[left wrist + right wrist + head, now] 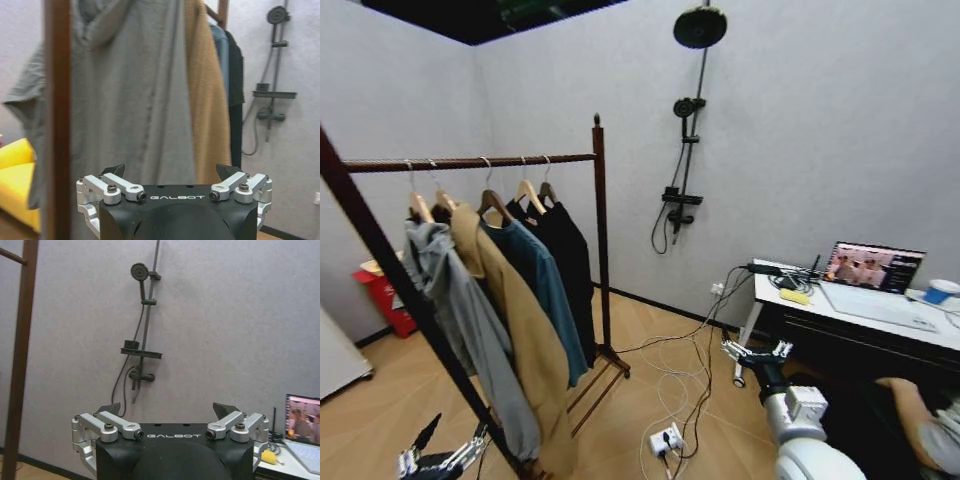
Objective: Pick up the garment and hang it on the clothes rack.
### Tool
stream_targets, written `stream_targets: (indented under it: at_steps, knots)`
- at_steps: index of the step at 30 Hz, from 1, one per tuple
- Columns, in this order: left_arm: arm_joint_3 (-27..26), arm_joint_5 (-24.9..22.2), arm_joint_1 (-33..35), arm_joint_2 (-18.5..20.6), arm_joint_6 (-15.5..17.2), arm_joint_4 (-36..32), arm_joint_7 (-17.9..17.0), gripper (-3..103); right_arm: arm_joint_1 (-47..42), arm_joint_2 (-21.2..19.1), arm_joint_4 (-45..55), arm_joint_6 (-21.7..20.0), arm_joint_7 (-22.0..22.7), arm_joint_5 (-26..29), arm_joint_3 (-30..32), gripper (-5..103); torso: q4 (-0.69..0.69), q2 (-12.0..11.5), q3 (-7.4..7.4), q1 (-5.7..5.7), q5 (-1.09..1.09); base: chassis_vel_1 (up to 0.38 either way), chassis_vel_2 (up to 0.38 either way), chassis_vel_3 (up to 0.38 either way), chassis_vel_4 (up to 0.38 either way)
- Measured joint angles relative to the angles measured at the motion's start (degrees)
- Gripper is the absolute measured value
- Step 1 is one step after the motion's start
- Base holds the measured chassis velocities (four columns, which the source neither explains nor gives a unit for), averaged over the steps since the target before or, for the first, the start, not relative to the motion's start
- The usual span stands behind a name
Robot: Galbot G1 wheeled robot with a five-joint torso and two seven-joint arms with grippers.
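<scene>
The garment point(568, 262), long and black, hangs on a wooden hanger at the right end of the clothes rack point(601, 230), beside the far post. In the left wrist view the garment point(235, 90) shows behind the other clothes, and a rack post point(56, 120) stands close in front. My left gripper point(445, 455) is low by the rack's near post, open point(172, 172) and holding nothing. Out over the floor to the right of the rack, my right gripper point(757, 352) is open and empty point(167, 410), facing the wall.
A grey hoodie point(460, 320), a tan coat point(520, 330) and a blue jacket point(545, 290) hang left of the black one. A black shower stand point(688, 130) is on the back wall. A desk point(860, 310) with a laptop stands right. Cables and a power strip point(665, 438) lie on the floor.
</scene>
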Motion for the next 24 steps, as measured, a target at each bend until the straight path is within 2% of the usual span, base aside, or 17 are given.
stream_targets:
  at_steps: [16,24]
  knots:
    - [0.0,0.0,0.0,0.0,0.0,0.0,0.0,100,0.8,-0.4,-1.9,0.7,-0.8,-1.4,-1.1,100,0.00,0.0,0.00,0.00,0.00,-0.130,-0.127,-0.127,-0.126]
    - [0.0,0.0,0.0,0.0,0.0,0.0,0.0,100,0.4,0.7,-1.9,0.9,-0.8,-2.1,-1.1,100,0.00,0.0,0.00,0.00,0.01,-0.127,-0.125,-0.129,-0.124]
